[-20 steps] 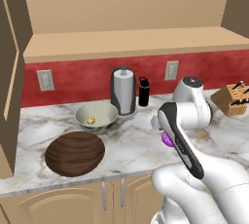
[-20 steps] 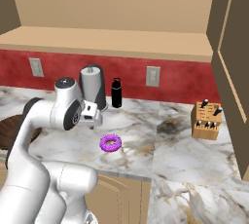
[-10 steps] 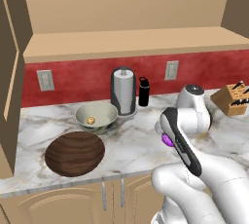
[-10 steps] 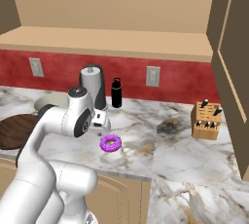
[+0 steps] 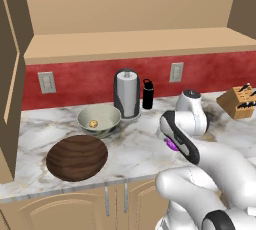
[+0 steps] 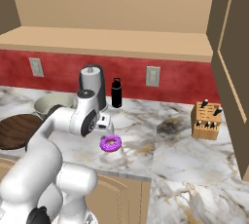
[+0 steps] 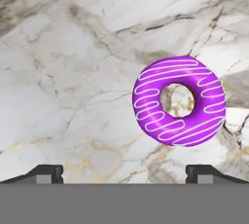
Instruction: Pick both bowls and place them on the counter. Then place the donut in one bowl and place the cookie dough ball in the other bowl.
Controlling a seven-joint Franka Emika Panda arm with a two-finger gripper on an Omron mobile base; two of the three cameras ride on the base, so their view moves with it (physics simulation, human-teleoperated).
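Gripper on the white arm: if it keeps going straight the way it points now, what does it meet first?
Probably the white-grey marble counter. The open gripper points down at bare stone, with the purple-iced ring donut off toward one fingertip, not centred.

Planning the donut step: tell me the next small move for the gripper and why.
Probably shift the open gripper sideways to centre it over the purple-iced ring donut, then lower. In the hand view the donut lies off to one side of the fingertips, flat on the marble counter, ungrasped. The cookie dough ball already sits in the grey-green ceramic bowl; the brown wooden bowl waits.
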